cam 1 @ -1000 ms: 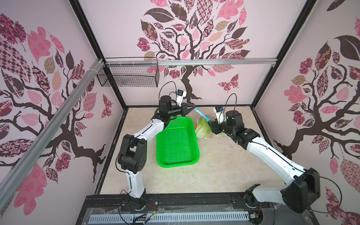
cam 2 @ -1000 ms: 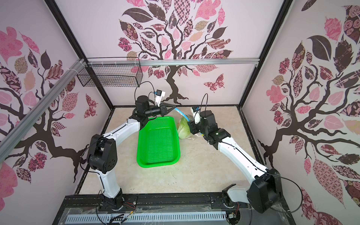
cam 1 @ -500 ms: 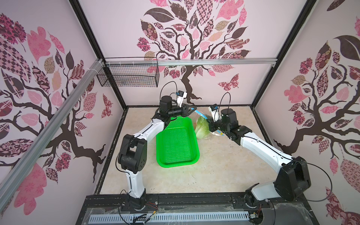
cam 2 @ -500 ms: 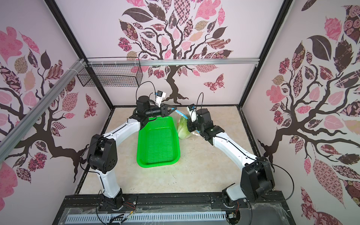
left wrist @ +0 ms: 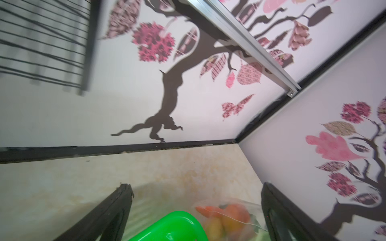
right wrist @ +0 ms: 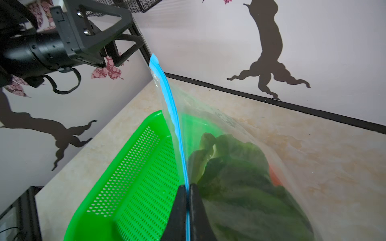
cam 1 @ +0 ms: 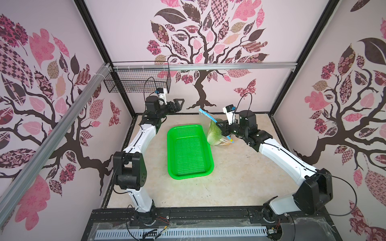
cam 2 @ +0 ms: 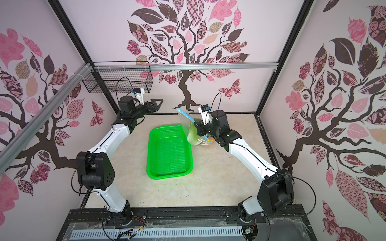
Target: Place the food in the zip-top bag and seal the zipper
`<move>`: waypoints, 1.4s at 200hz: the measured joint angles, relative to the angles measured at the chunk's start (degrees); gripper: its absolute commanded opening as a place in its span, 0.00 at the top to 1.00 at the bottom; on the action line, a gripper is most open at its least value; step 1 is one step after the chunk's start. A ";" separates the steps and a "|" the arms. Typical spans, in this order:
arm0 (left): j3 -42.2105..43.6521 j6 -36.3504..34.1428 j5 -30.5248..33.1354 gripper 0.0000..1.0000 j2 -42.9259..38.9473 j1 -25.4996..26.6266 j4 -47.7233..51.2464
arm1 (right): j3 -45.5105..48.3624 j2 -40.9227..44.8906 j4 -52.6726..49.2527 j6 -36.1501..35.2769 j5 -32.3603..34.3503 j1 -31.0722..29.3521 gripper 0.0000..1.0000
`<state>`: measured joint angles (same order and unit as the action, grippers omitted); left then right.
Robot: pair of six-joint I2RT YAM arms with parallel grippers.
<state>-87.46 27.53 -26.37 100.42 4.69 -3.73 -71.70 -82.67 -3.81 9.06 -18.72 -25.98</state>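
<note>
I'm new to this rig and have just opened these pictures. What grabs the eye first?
The bright green basket lies empty mid-table. Right beside it, the right gripper pinches the blue zipper of a clear bag filled with vegetables, cabbage foremost. The left gripper hangs open near the back wall, apart from the bag.

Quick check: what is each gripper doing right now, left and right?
Left gripper: open, holding nothing.
Right gripper: closed on the zipper.
</note>
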 measured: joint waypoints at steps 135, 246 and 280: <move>0.00 -10.86 10.99 0.01 -0.59 5.79 8.59 | 14.69 6.14 6.54 8.74 9.57 14.10 1.00; 0.00 -9.90 11.10 0.02 -0.59 5.14 8.50 | 10.54 4.92 7.65 -7.43 21.05 14.49 1.00; 0.00 -7.98 10.43 0.02 -0.59 4.13 8.13 | 16.37 1.88 9.57 -4.52 12.59 12.00 1.00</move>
<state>-87.46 19.55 -15.94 99.83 8.82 4.40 -55.33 -80.79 5.76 4.54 -6.13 -13.98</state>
